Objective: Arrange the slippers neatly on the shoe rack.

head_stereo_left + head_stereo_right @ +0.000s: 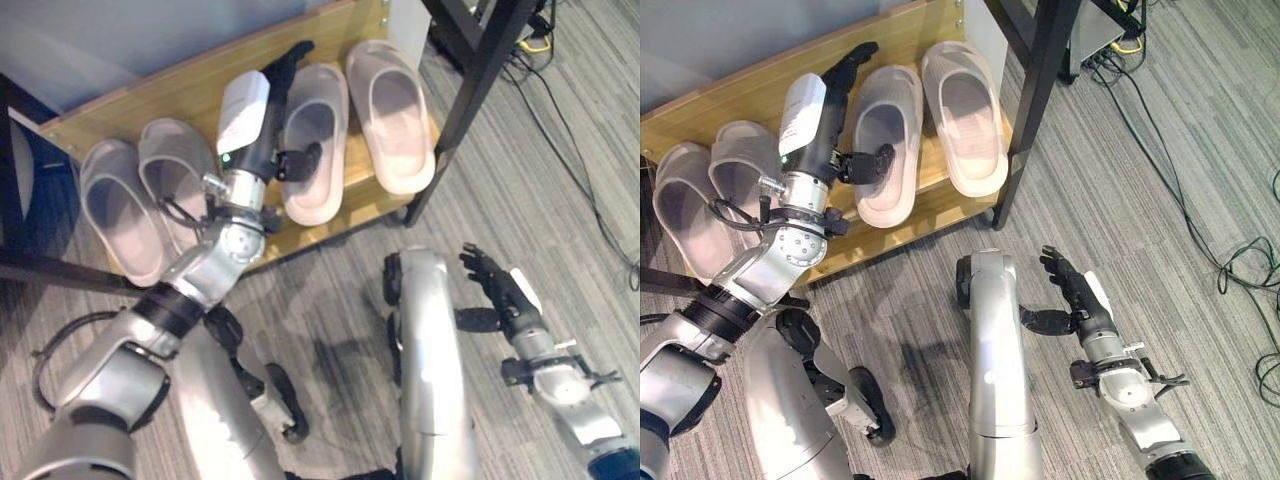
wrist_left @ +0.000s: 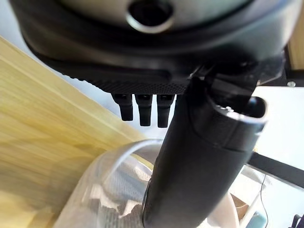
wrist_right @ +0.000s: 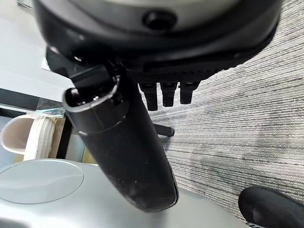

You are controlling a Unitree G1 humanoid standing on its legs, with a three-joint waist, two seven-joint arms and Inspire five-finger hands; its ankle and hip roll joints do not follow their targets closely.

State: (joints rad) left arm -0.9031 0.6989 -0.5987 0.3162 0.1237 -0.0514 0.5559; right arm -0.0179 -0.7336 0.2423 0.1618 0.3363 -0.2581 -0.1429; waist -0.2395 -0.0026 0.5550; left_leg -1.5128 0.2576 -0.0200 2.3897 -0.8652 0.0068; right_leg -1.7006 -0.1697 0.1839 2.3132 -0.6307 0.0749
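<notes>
Four pale, soft-looking moulded slippers with rounded toes and open heels lie on the shoe rack [image 1: 190, 85], a low shelf of light wood-grain board. Two of them sit close together at 9 o'clock in the left eye view, the outer slipper [image 1: 118, 208] and the inner slipper [image 1: 178, 180], both dull grey-beige. The other pair lies at 12 to 1 o'clock: the third slipper [image 1: 315, 140] and the fourth slipper [image 1: 392, 112], smoother and pinkish-cream, side by side and nearly touching. The left hand [image 1: 270, 115] reaches over the rack between the two pairs, its fingers [image 1: 290, 55] released and straight above the wood, the thumb lying on the third slipper's rim. The right hand [image 1: 1075, 290] hangs at 4 o'clock over ribbed grey carpet [image 1: 1160, 200], fingers relaxed and grasping nothing. A black metal frame leg [image 1: 1035, 100] stands just beside the fourth slipper.
</notes>
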